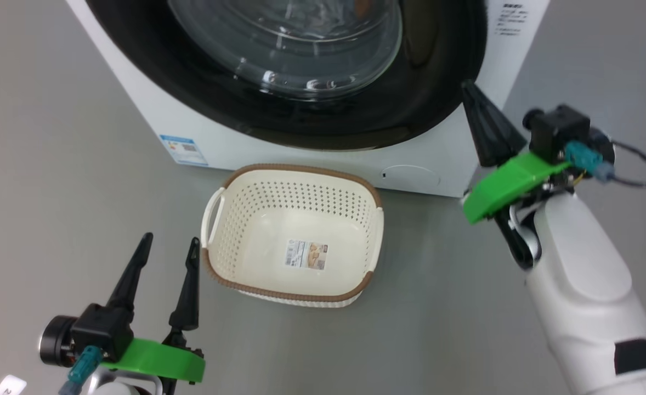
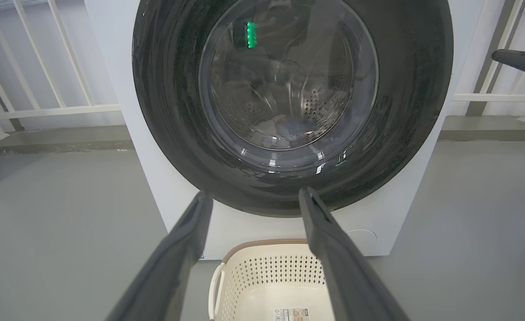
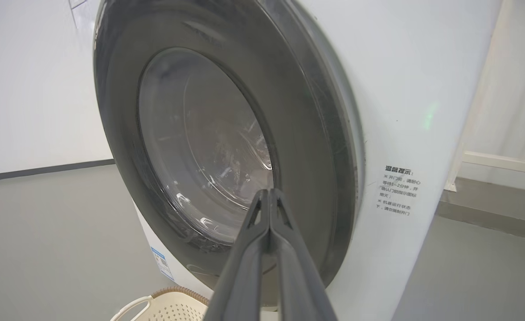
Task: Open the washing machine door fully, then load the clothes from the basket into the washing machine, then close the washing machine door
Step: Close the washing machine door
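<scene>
Far left: bare grey floor (image 1: 43, 164) lies open from the picture's edge to the washing machine (image 1: 136, 104). In the left wrist view a white railing (image 2: 44, 107) stands behind that stretch.

Left fingers (image 1: 188, 285): low at the near left, spread wide apart with only air between them, tips pointing toward the machine. The inner finger's tip sits just beside the left handle of the basket (image 1: 301, 167), apart from it.

Basket: upright on the floor, centred before the machine, with the label on its bottom facing up. Its far brown rim lies near the machine's base, with no floor showing between. A blue label (image 1: 183, 149) marks the machine's lower left corner, left of the basket.

Door (image 1: 438, 88): shut. In the right wrist view its black rim lies flush against the white front. Through the glass, in the left wrist view, the clothes (image 2: 289, 127) show dimly as a bluish heap low in the drum.

Right fingers (image 1: 487, 131): pressed together, gripping no object, tip at the lower right edge of the door's rim. Whether it touches cannot be told. A printed notice (image 3: 398, 191) sits on the front, right of the rim.

Past the machine's right corner, open floor extends beyond the arm.
</scene>
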You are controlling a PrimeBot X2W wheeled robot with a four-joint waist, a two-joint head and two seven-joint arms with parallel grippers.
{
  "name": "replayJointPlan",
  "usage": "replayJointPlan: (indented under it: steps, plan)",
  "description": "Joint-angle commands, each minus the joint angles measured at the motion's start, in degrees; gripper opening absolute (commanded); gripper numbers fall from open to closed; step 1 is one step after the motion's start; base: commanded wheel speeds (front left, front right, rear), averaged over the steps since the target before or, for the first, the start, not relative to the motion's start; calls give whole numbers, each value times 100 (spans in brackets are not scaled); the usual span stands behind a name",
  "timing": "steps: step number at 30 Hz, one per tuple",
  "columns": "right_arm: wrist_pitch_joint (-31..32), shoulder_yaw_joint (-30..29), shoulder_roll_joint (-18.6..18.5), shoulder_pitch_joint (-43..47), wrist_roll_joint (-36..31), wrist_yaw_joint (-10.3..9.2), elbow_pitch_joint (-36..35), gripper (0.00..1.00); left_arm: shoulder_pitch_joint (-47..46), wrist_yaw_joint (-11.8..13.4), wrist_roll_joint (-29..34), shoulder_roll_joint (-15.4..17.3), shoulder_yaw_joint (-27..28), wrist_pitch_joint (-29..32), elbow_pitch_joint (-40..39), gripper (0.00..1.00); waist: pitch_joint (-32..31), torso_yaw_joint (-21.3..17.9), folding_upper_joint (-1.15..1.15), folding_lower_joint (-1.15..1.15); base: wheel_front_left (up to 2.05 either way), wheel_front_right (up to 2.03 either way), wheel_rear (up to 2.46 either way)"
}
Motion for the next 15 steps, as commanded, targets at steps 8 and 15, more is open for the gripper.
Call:
replayJointPlan:
  steps: [8,15]
  plan:
    - [-27,-71,150,1068,120,2,-910,100,109,-47,8,216,182,-70,-28,100,-442,-446,0,0,0,0,0]
    - [-27,-376,212,1848,77,2,-1333,100,215,-31,-10,278,161,-70,46,100,-709,-665,0,0,0,0,0]
